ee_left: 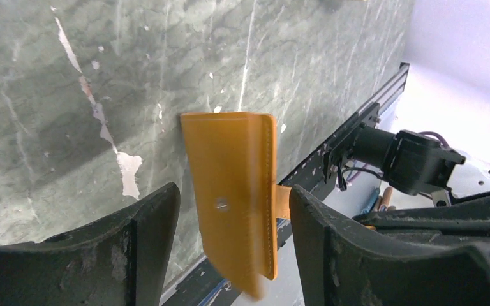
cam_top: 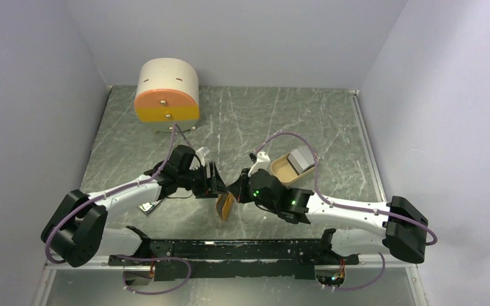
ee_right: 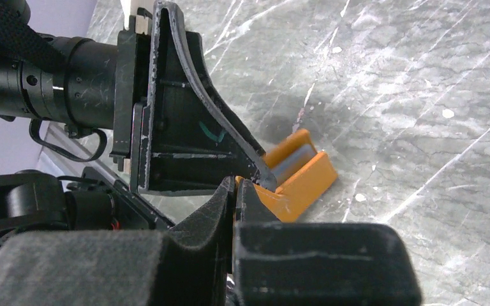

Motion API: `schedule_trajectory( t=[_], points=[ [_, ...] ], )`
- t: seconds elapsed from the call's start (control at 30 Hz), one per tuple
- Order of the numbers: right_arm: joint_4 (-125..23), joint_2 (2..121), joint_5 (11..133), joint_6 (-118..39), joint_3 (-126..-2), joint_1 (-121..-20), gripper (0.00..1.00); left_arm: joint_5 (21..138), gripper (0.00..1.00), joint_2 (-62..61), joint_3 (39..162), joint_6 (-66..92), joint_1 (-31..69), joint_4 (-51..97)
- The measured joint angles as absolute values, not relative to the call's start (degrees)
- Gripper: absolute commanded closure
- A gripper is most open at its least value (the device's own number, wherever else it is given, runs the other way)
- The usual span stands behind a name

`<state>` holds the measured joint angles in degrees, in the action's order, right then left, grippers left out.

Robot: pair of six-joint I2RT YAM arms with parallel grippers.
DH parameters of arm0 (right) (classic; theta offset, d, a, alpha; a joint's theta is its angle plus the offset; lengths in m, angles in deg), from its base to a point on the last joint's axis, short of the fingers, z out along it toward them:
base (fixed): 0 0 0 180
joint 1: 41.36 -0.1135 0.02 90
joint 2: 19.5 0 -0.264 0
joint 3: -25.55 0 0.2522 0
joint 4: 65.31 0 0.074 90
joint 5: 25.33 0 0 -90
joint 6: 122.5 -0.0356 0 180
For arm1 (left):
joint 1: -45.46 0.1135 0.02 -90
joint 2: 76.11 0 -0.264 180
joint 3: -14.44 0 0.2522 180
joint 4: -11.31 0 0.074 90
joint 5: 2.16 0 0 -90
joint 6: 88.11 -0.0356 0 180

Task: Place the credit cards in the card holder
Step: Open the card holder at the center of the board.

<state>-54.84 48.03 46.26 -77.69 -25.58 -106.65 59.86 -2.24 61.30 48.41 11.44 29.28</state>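
Right gripper (ee_right: 236, 186) is clamped on one edge of the holder (ee_right: 303, 182), lifted at near centre. Left gripper (ee_left: 233, 194) is spread wide and empty, flanking the holder. Cards (cam_top: 301, 159) lie on the table, at left. Steady the clamp; avoid knocking the holder askew.

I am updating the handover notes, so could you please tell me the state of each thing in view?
Card holder: partly open, clamped at its edge by the right gripper.
Right gripper: jaws shut on the card holder.
Left gripper: jaws open, straddling the card holder.
Credit cards: lying on the table at left, not yet loaded.
Drawer box: drawers shut.
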Motion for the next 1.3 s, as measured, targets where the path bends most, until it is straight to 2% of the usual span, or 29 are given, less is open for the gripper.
schedule_trajectory(
  t=[0.13, 0.43, 0.87, 1.13, 1.3],
  points=[
    [-55.1, 48.0, 46.3, -77.7, -25.3, -106.5, 1.0, 57.4, 0.34, -1.4, 60.3, 48.7, 11.4, 27.3],
    [-55.2, 46.5, 45.8, -77.7, -22.8, -106.2, 1.0, 55.0, 0.46, 0.1, 59.2, 49.4, 11.4, 24.3],
    [-53.7, 38.3, 42.8, -81.5, -14.4, -105.6, 1.0, 49.9, 0.48, 4.2, 56.5, 52.0, 11.4, 16.1],
    [-46.1, 31.8, 38.3, -87.0, -8.3, -105.4, 1.0, 46.2, 0.53, 5.2, 56.2, 54.9, 11.4, 9.3],
    [-41.1, 28.5, 36.3, -89.5, -6.5, -105.3, 1.0, 46.6, 0.51, 6.9, 56.6, 54.3, 10.7, 9.4]
  ],
)
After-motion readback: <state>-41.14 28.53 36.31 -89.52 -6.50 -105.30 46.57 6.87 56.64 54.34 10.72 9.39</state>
